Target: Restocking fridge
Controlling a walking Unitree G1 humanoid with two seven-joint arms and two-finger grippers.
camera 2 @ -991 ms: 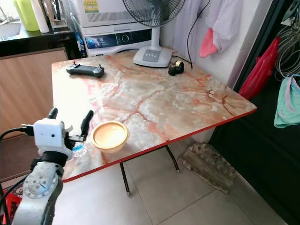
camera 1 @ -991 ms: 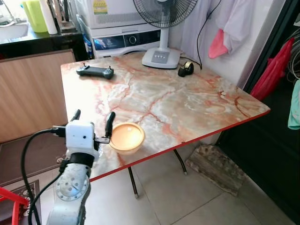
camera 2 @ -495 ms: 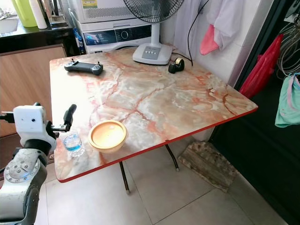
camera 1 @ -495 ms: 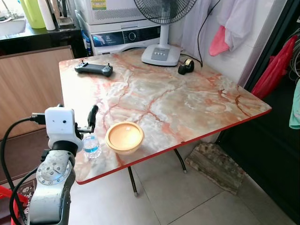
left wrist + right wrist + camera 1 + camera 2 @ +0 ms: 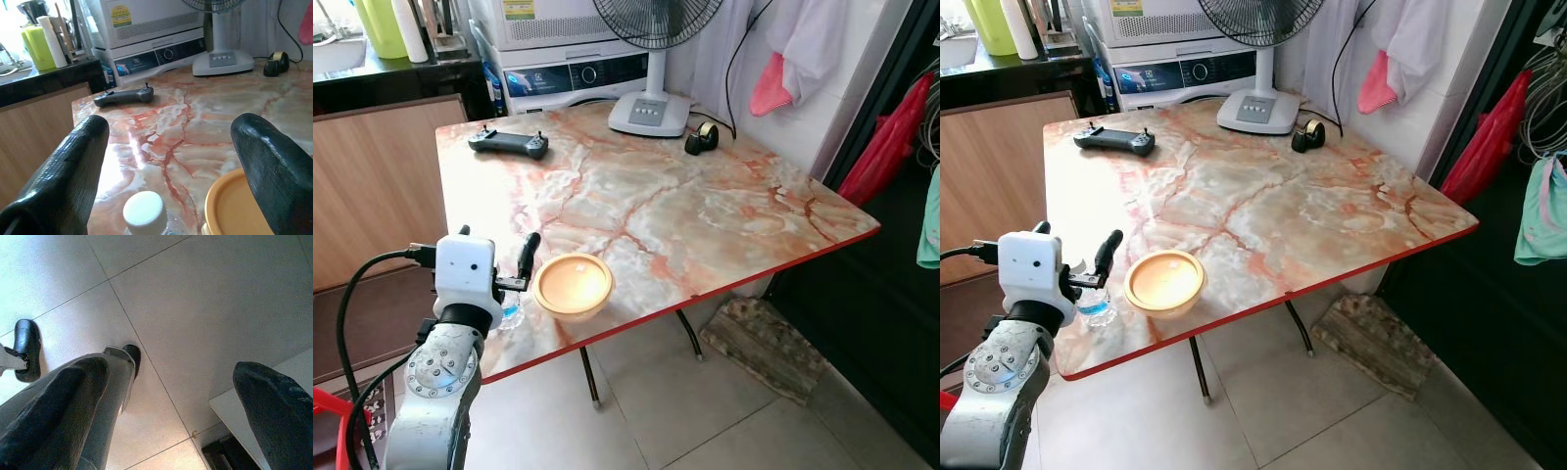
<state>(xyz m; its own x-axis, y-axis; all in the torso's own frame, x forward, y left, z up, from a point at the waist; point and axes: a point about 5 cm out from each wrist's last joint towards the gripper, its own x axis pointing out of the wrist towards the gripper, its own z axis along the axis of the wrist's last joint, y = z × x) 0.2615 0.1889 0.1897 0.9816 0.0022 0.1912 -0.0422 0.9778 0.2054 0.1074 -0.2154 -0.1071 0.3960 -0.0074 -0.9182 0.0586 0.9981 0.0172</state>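
Observation:
A small clear water bottle [image 5: 1095, 306] with a white cap [image 5: 144, 210] stands near the front left corner of the marble-patterned table [image 5: 705, 215]. Right beside it sits a yellow-orange bowl [image 5: 573, 285], also seen as a yellow rim [image 5: 234, 210] in the left wrist view. My left gripper [image 5: 497, 242] is open and hovers just above the bottle, one black finger on each side of the cap. Its near finger [image 5: 528, 252] is close to the bowl's rim. My right gripper [image 5: 171, 396] hangs open over the tiled floor.
A black handheld controller [image 5: 509, 145], a fan base [image 5: 649, 116] and a tape roll [image 5: 702, 144] lie at the table's far side. A washing machine [image 5: 568, 73] stands behind. A wooden counter [image 5: 372, 186] is on the left. A board [image 5: 764, 348] lies on the floor under the table's right side.
My left gripper has moved right from beside the bottle to over it, now covering most of it. The bowl and bottle have stayed put.

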